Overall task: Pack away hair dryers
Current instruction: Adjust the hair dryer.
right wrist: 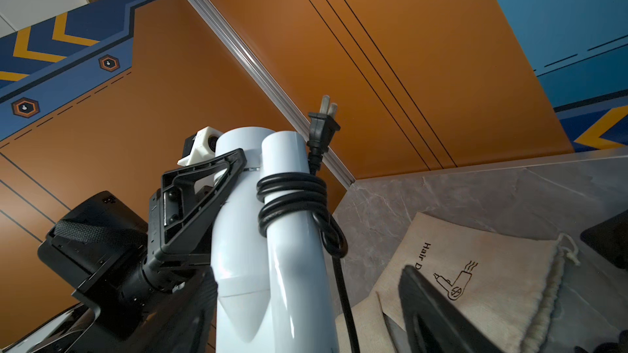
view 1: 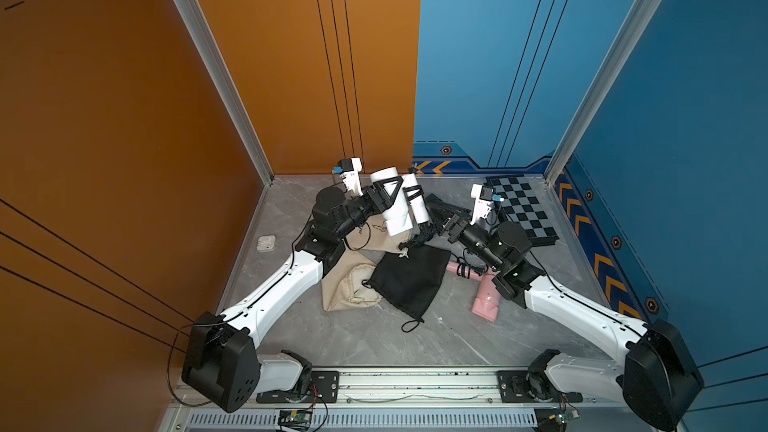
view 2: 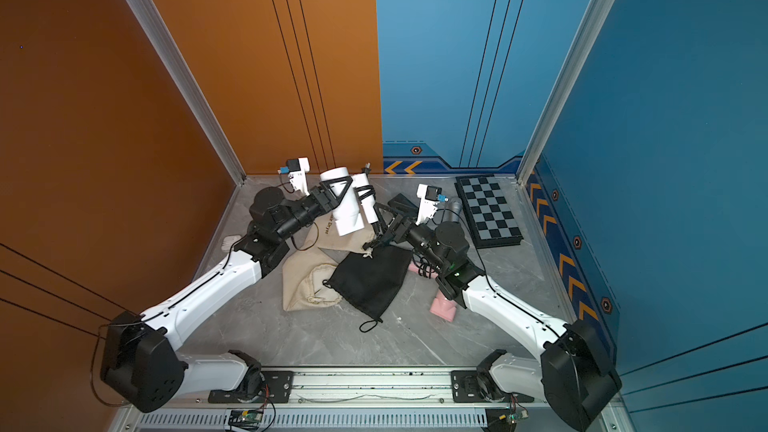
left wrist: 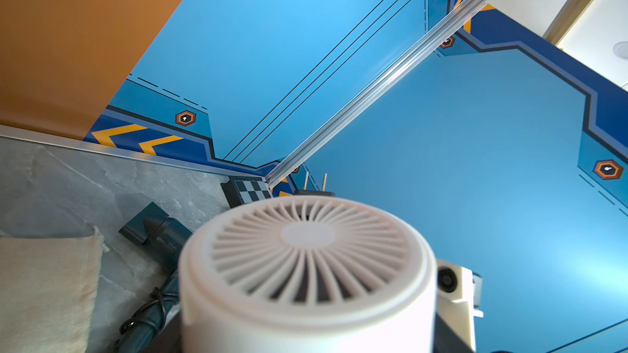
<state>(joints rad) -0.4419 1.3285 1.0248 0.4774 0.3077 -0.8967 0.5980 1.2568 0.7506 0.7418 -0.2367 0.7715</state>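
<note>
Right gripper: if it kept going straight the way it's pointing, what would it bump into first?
Probably the white hair dryer, at its cord-wound handle, which the left gripper holds up just ahead. How far off is hard to judge.

Dryers: white dryer (view 1: 392, 205) all white incl. rear grille; its cord (right wrist: 292, 198) black, plug black w/ silver prongs. Pink dryer (view 1: 486, 301) pale pink, black cord. Black dryer (left wrist: 159, 232) black throughout. Printed bag (right wrist: 475, 266) beige w/ black dryer sketch + "Hair D…" lettering. Plain bag (view 1: 349, 288) beige. Black bag (view 1: 409, 280) w/ black drawstring. Chessboard (view 1: 523, 209) black/grey checks, black border. Worktop (view 1: 374, 338) grey marble look, pale veins. Small case (view 1: 266, 243) white. Orange wall (view 1: 124, 118) & blue wall (view 1: 685, 118): thin black lines; yellow chevrons on dark-blue band. Left arm (view 1: 286, 284) & right arm (view 1: 582, 309): white shells, black joints. Fingers (right wrist: 200, 198) black.
</note>
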